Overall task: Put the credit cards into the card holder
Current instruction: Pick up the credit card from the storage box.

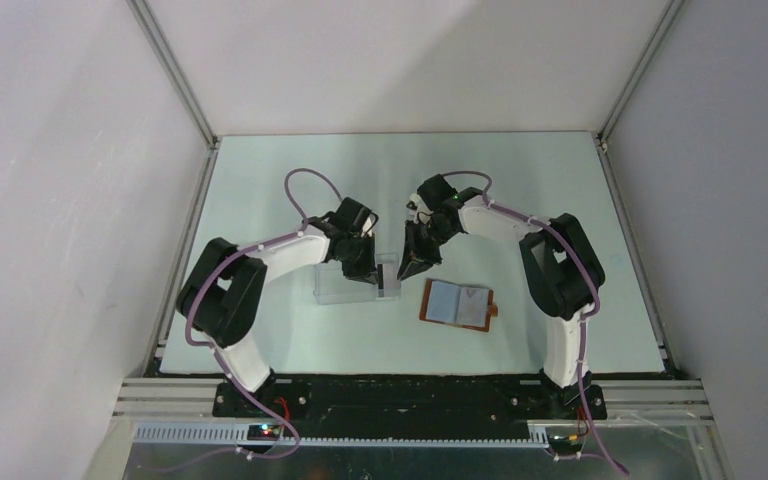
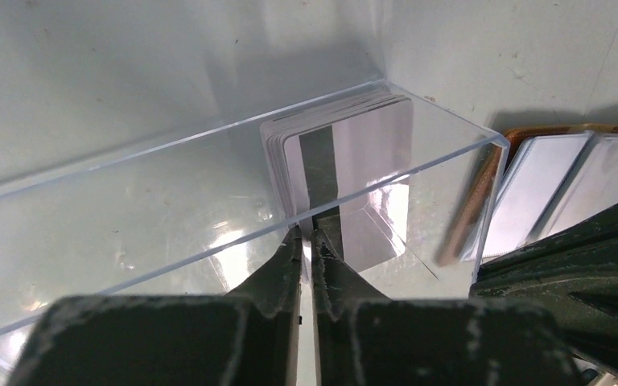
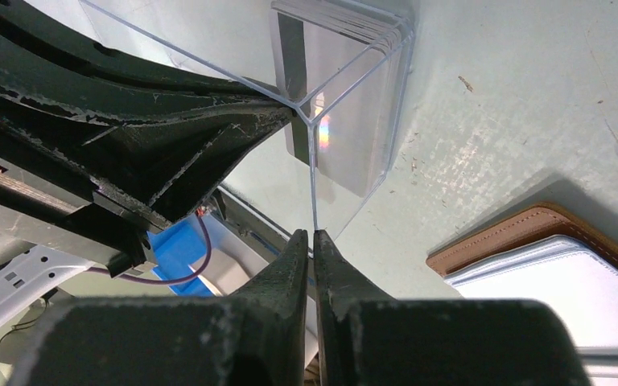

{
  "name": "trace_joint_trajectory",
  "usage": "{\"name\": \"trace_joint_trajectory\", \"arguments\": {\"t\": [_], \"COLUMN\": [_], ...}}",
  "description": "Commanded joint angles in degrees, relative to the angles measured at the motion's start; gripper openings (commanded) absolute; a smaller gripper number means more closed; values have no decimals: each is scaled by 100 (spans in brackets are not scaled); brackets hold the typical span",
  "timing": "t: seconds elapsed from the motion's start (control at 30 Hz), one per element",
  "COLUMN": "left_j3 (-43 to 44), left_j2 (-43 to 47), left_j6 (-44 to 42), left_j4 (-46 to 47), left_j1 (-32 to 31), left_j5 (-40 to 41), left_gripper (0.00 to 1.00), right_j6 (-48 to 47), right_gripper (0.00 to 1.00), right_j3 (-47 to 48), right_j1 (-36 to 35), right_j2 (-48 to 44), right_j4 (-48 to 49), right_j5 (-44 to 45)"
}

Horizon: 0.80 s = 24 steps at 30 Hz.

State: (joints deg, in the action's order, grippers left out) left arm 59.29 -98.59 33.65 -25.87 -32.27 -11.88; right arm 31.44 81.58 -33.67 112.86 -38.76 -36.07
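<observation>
The card holder [image 1: 458, 303] lies open and flat just right of the clear box [image 1: 345, 288] and a little nearer the arm bases. Its pale pockets face up and its long axis runs roughly left to right. Whether a pocket already holds a card cannot be told.

The step in hand looks like drawing one card out of the clear box. The right gripper [image 3: 314, 237] is at the box's end nearest the card holder. Its jaws are almost together and appear to pinch the thin end wall. A firm, unmoving pinch there would keep the light box from sliding or tipping.

The left gripper [image 2: 312, 235] reaches in from the box's far side, with its tips at the rim of a box wall in front of the stack. Its jaws show only a slit, and nothing can be made out between them.

The credit cards [image 2: 370, 153] lie flat as a tight stack inside the box, in the end corner nearest the card holder. Their long axis is level, running front to back, with the dark stripe running the same way. The striped face is turned toward the left gripper.

To do this well, the left jaws probably need to reopen narrowly and take only the top card by its edge. They should then lift it up off the flat stack so that its neighbours are not dragged out.
</observation>
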Motion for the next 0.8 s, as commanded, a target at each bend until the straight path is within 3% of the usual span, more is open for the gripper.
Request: {"name": "trace_joint_trajectory", "arguments": {"t": [0.0,0.53,0.77], "left_j3": [214,459,514], "left_j2": [45,363,503], "left_j6": [40,-108,-55], "left_j4": [39,-234,-256], "left_j1": [-142,-409,-453], "left_j5": [98,520,509], "left_gripper": [6,6,11], "right_j6": [-59,-50,-49], "right_gripper": [9,8,7], "right_j3": [117,104,101], "right_j1": [-45,-74,-84], "right_j2": [33,48,58], "right_j4": [5,8,7], "right_j5": [-49,-57,-62]}}
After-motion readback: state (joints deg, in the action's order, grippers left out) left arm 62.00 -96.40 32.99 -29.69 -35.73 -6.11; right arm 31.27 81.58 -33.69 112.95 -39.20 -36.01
